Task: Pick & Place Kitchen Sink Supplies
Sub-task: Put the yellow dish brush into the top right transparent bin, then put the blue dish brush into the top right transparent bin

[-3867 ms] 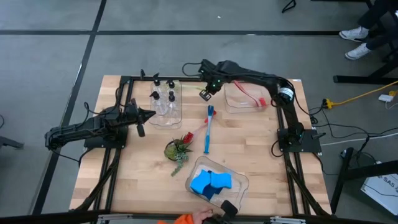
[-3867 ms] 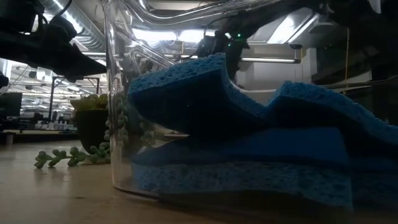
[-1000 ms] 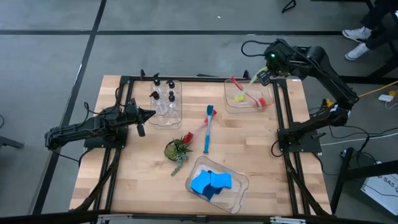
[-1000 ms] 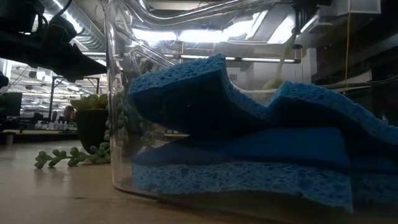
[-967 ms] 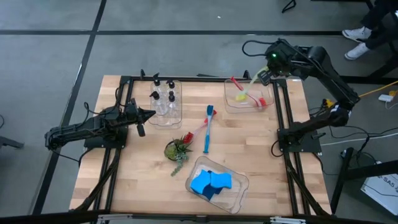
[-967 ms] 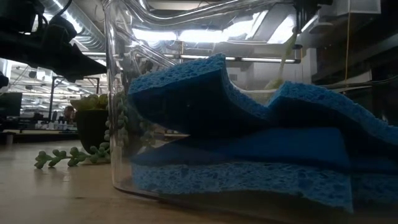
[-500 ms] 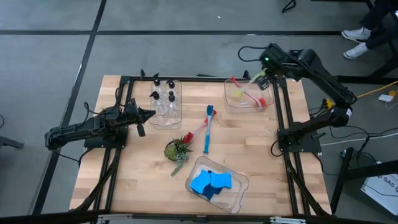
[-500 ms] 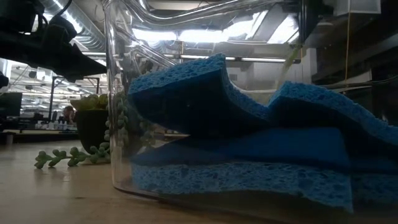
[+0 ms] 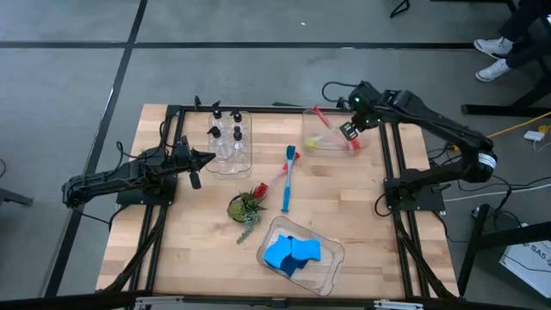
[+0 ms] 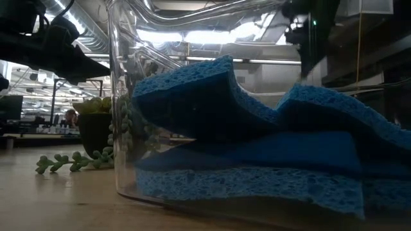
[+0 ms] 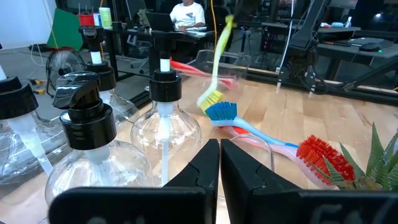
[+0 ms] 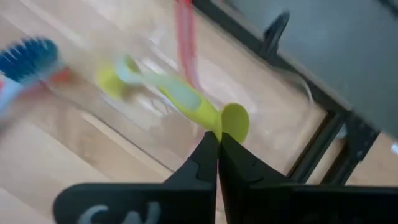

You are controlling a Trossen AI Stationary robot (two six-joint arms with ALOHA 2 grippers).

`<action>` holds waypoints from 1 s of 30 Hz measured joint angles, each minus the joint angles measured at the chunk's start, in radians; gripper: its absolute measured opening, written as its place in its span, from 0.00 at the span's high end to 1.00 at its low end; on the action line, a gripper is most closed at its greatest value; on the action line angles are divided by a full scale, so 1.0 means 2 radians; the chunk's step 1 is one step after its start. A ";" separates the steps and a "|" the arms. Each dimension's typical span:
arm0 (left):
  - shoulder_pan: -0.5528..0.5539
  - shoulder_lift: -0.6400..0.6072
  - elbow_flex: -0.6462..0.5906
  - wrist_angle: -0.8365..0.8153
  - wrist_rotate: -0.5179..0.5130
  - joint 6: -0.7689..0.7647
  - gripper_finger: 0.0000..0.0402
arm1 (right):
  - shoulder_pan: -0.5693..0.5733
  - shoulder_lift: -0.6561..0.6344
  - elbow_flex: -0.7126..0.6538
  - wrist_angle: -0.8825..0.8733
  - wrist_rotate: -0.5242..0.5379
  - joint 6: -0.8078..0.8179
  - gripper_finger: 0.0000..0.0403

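Observation:
My right gripper [image 9: 349,130] is over the clear bin [image 9: 364,148] at the table's far right, shut on a yellow-green brush [image 9: 320,140] whose bristle head [image 11: 210,98] points down. A red brush [image 9: 319,113] lies in that bin. On the wood at the middle lie a blue brush [image 9: 288,177] and another red brush [image 9: 274,182]. Clear pump bottles [image 9: 227,136] stand in a bin at the far left. Blue sponges [image 9: 293,253] fill a bin near the front edge. My left gripper [image 9: 195,160] rests shut at the left, beside the bottles [image 11: 163,118]. My right gripper pinches the yellow-green brush by the round free end of its handle [image 12: 234,122] between its two fingers. The fingers slant down from above. The brush hangs slanting below them, bristle head [image 12: 111,81] lowest. Whether the head touches the bin cannot be told.
A small potted plant [image 9: 248,206] stands at the table's middle, next to the loose brushes. A black frame rail [image 9: 386,146] runs along the right side of the brush bin. In the low view the sponge bin [image 10: 122,128] blocks most of the table.
My right gripper has gone up and toward the table's right, staying shut on the yellow-green brush. The brush has gone up with it, its head now at the left side of the brush bin.

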 joint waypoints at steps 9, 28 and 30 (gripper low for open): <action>0.000 0.000 0.000 0.000 0.000 0.000 0.97 | -0.007 -0.013 -0.083 0.022 -0.004 0.024 0.86; 0.000 0.000 0.000 0.000 0.000 0.000 0.98 | 0.023 -0.014 -0.070 0.114 0.009 0.022 0.37; 0.000 0.000 0.000 0.000 0.000 0.000 0.98 | 0.039 -0.014 -0.064 0.129 0.020 0.021 0.35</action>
